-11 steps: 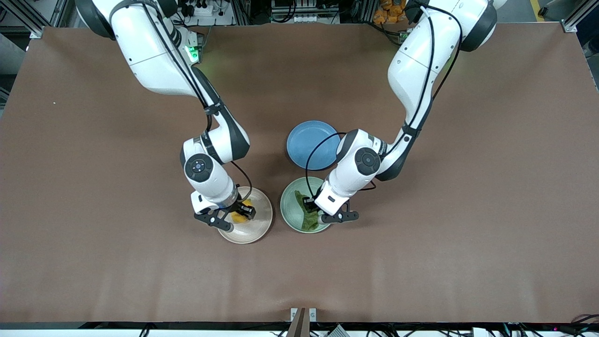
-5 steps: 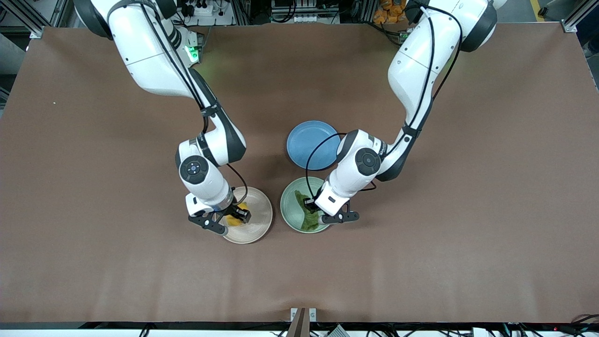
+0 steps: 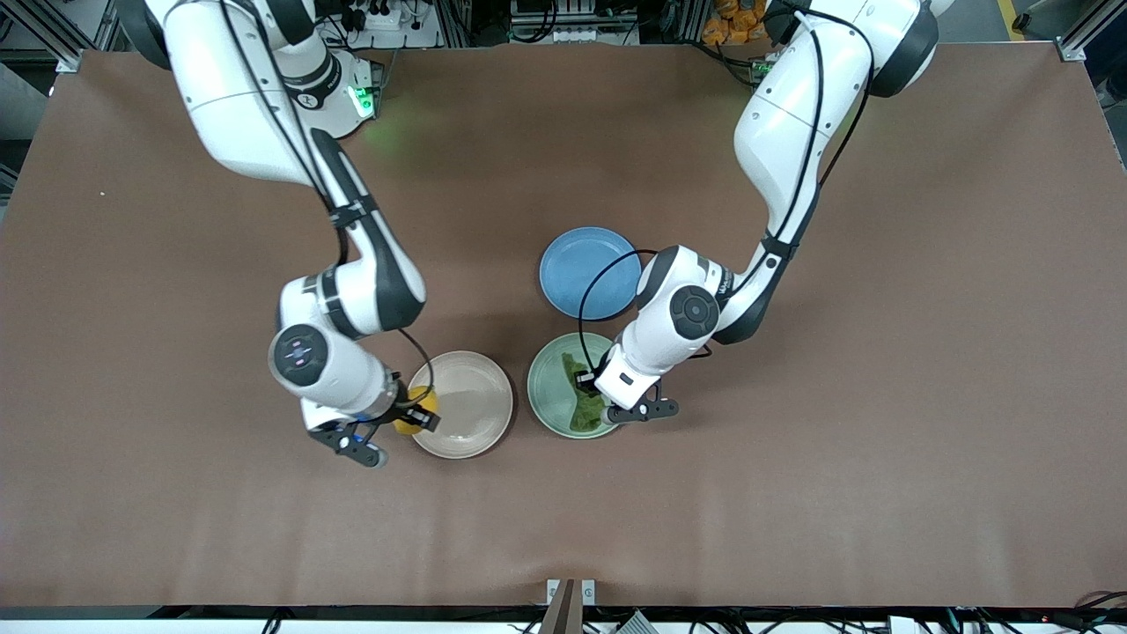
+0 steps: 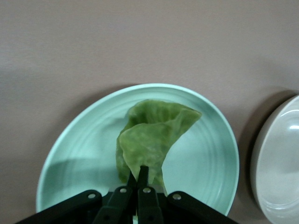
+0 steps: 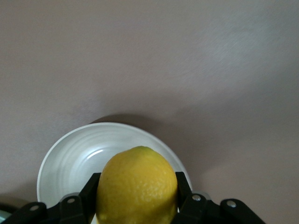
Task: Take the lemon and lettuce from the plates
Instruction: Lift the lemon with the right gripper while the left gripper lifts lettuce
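Right claw (image 3: 407,421) clenched on small oval bright-yellow lemon (image 3: 414,414), now lifted off round beige-pink plate (image 3: 475,414), over its rim. Left claw (image 3: 601,407) pinching crinkled dark-green lettuce leaf (image 3: 581,401), still over round mint-green plate (image 3: 546,387) beside. Lemon pick looks done.

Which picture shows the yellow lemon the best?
The right wrist view: the lemon fills the middle, big and clear, pinched in the right gripper. The front view shows only a small yellow bit beside the beige plate. The left wrist view shows no lemon.
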`<state>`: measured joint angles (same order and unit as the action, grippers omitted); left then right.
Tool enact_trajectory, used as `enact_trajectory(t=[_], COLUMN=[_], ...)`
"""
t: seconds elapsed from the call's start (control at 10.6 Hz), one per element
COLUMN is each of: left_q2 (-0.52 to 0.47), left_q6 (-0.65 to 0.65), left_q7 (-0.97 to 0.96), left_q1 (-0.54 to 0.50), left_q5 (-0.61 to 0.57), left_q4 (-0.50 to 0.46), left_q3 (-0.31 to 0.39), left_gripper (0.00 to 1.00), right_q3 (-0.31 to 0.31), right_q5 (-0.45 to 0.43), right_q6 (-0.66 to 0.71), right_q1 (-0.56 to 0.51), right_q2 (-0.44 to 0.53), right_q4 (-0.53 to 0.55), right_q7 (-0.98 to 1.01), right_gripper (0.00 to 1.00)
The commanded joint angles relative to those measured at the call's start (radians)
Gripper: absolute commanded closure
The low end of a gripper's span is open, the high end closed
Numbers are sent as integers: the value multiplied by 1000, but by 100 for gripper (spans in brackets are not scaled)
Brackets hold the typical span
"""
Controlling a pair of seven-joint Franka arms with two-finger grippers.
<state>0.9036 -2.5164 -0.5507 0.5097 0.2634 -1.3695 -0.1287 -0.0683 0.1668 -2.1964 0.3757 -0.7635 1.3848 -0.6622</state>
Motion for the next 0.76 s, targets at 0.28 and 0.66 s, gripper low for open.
enact_trajectory(t=[0.28,0.66], left_q2=[-52,-77], left_q6=[293,416], left_q7=[17,82], left_q1=[-62,-106], left_q5=[14,11], left_q4=[50,72], left_q3=[6,23], left_gripper=[100,100], right_q3=[-11,-42], right_q5=[-9,-171], right_q6=[226,259], right_q1=[-162,-213], right_q2=[20,15], right_q4=[-67,-56], right_q7=[357,416], right_gripper=[100,100])
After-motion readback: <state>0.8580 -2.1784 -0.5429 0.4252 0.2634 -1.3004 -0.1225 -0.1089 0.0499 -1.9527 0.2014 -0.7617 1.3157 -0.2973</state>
